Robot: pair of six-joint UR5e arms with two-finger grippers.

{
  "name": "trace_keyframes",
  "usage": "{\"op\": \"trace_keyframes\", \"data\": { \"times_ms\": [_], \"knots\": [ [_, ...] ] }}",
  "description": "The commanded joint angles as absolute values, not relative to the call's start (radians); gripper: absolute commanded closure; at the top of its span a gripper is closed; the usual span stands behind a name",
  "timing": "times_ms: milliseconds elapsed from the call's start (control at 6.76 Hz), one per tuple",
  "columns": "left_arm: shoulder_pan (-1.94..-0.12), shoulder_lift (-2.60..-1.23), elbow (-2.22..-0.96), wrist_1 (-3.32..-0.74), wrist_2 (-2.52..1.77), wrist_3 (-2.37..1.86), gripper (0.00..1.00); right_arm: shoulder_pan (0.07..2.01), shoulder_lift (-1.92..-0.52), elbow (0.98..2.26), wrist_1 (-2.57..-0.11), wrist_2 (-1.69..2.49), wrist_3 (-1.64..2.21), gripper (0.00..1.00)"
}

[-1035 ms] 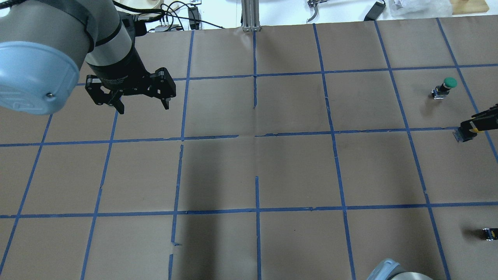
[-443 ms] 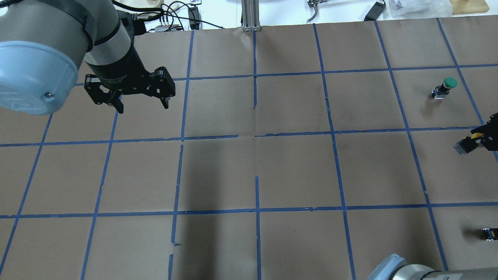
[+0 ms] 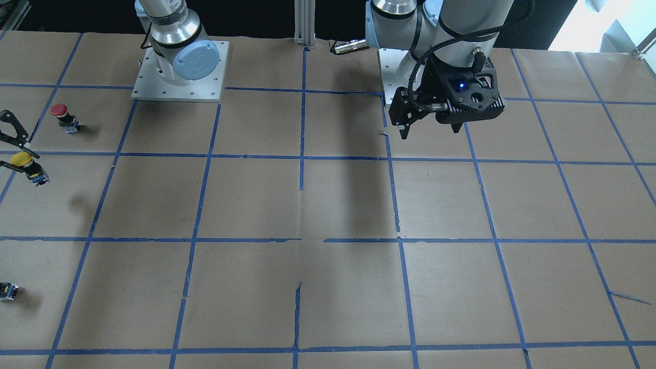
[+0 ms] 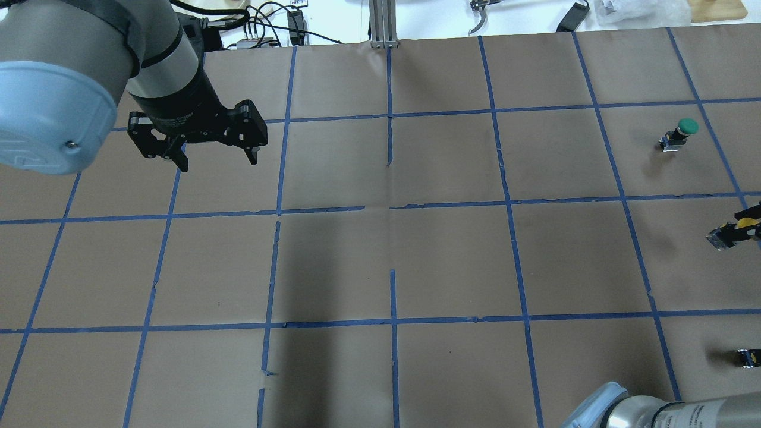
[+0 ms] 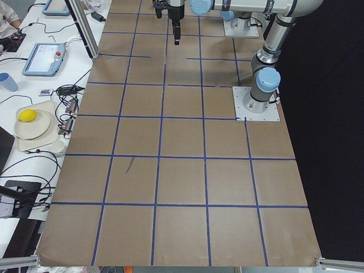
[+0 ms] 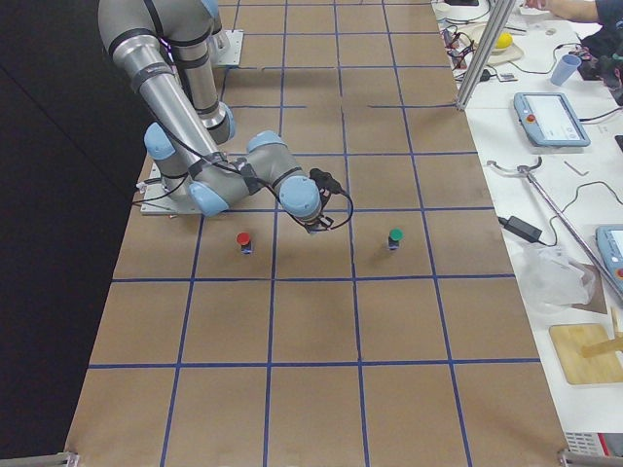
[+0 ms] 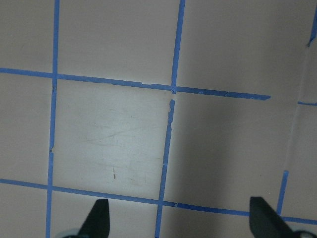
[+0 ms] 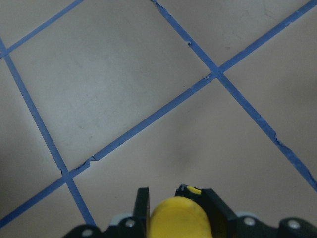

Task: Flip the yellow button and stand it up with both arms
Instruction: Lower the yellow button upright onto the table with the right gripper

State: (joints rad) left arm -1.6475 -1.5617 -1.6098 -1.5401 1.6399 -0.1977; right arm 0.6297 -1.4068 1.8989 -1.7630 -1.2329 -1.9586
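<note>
Brown paper tabletop (image 4: 452, 261), blue tape grid; at the robot's right edge, right gripper (image 8: 176, 213) clamps yellow button (image 4: 726, 233) aloft, tilted, yellow cap outward, grey block toward centre; left gripper (image 4: 219, 165) hangs, jaws apart.

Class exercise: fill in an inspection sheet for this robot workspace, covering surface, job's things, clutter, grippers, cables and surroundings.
Surface: brown paper table with blue tape grid, tape frayed in places.
Job's things: yellow button held by the right gripper, apparently lifted off the table.
Clutter: red button and green button, both standing upright.
Grippers: right gripper shut on the yellow button; left gripper open, empty, above the table.
Cables: black cable along the left wrist; loose leads beyond the table's far edge.
Surroundings: side bench with a touchscreen pendant and a plate.
</note>
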Motion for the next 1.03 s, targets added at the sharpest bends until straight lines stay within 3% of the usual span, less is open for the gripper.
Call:
{"op": "trace_keyframes", "data": {
  "times_ms": [0, 887],
  "knots": [
    [-1.647, -1.562, -1.609, -1.540, 1.640, -0.198, 0.00, 0.626, -1.307, 1.849, -1.760, -1.232, -2.037, 0.92],
    [-1.647, -1.554, -1.618, -1.540, 1.640, -0.198, 0.00, 0.650, -1.253, 1.825, -1.758, -1.229, -2.037, 0.90]
  ]
}}
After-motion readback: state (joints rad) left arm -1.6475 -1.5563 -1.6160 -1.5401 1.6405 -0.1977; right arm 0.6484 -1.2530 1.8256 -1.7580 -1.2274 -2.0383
